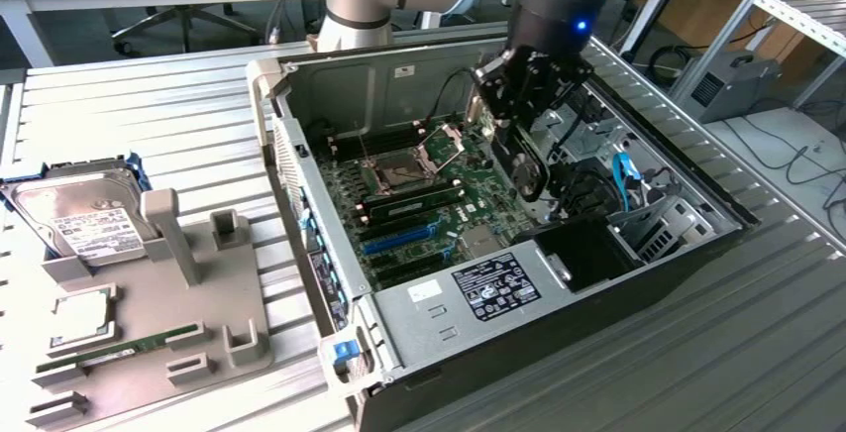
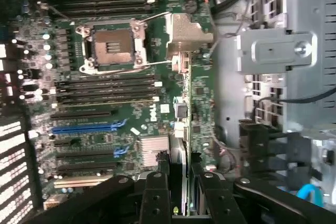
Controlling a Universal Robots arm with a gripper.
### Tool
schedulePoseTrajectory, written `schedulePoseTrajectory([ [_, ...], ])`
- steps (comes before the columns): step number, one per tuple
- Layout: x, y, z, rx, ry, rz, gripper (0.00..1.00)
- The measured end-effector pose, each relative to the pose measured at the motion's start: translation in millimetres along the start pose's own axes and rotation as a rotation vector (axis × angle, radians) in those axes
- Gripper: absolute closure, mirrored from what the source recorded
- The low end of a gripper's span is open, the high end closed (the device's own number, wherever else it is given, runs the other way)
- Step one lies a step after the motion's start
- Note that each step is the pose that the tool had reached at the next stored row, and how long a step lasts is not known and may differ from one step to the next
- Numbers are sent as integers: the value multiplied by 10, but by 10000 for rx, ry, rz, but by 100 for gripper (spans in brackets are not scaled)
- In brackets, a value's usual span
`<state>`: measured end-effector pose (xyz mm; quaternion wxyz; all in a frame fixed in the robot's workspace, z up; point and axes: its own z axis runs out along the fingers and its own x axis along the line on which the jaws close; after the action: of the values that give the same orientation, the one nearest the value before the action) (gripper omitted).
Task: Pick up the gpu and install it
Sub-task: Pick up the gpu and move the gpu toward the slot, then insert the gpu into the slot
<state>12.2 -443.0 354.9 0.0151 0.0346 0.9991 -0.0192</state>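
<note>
The gpu (image 1: 525,162) hangs upright below the hand (image 1: 524,127), inside the open computer case (image 1: 687,254) and above the motherboard (image 1: 437,204). The hand is partly closed, and its two fingers press the card's flat faces from either side. In the wrist view the gpu (image 2: 181,163) is seen edge-on as a thin strip between the dark fingers (image 2: 156,195) of the hand (image 2: 179,182). It sits just beside a small silver heatsink (image 2: 152,150), near the ends of the expansion slots. Whether its lower edge touches the board cannot be told.

A long blue slot (image 2: 86,128) lies among those expansion slots, apart from the card. Farther along the board is the open CPU socket (image 2: 113,48), with black memory slots (image 2: 105,85) between it and the blue slot. In the exterior view a power supply (image 1: 489,288) with a printed label fills the case's near end. A blue cable (image 1: 621,179) runs on the exterior view's right of the card.

On the tabletop (image 1: 158,125), well apart at the exterior view's left, a grey fixture (image 1: 198,323) carries a green RAM stick (image 1: 119,348) and a processor chip (image 1: 82,318). A hard drive (image 1: 86,219) lies just beyond it.
</note>
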Motion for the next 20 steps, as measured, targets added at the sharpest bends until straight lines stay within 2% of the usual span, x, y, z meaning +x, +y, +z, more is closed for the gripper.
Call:
schedulePoseTrajectory([
  [2, 339, -19, 100, -1, -19, 2, 74],
  [5, 339, -18, 100, -2, -19, 2, 74],
  [6, 339, -18, 101, 14, -21, -12, 74],
  [7, 339, -18, 100, 52, -38, -373, 74],
  [10, 338, -18, 100, 40, -72, -1197, 74],
  [11, 337, -18, 100, 37, -76, -1287, 74],
  [20, 337, -18, 100, 32, -83, -1460, 74],
])
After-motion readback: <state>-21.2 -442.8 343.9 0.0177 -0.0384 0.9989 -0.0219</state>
